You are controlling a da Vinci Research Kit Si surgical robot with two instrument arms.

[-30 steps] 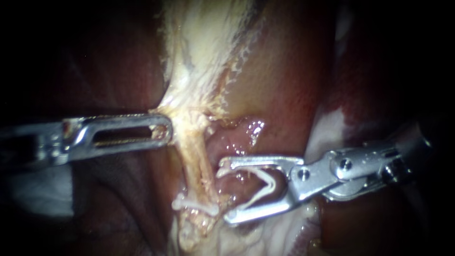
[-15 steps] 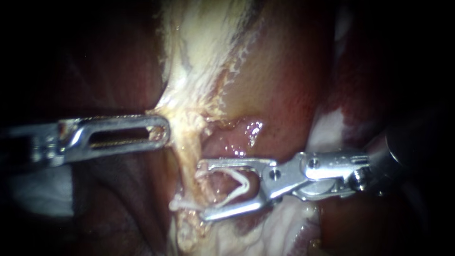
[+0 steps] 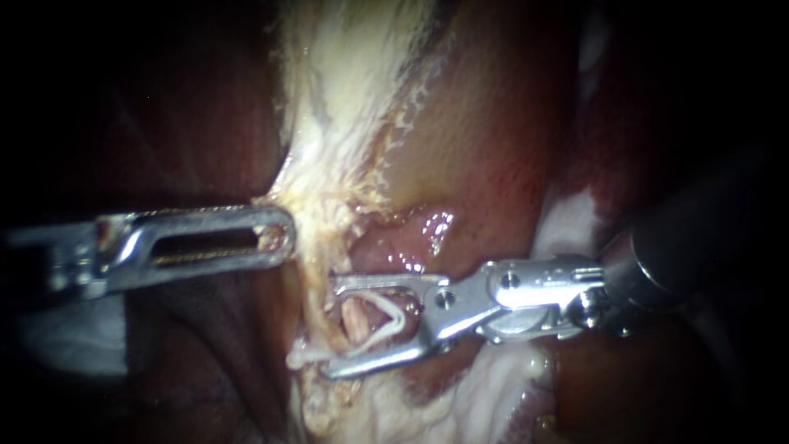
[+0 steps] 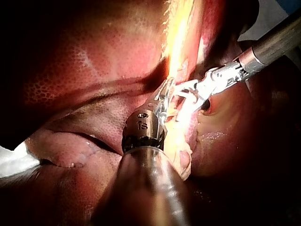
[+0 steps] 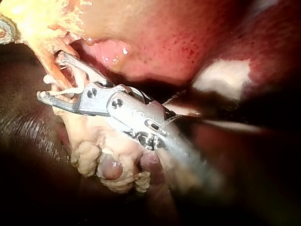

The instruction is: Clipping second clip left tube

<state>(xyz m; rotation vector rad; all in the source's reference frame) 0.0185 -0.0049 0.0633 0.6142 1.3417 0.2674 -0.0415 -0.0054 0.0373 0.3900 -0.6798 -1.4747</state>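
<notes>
Wet red liver [image 4: 84, 61] behind pale tube [image 3: 359, 317]

Dark edges, bright light at centre, pale surface [image 3: 57, 344] left

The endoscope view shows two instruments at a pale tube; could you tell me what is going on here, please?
The left instrument grips the pale tissue at the upper end of the tube. The right instrument carries a loaded clip, spread open, and straddles the tube just above the lower clip that already sits across it. The loaded clip is not yet closed on the tube.
</notes>
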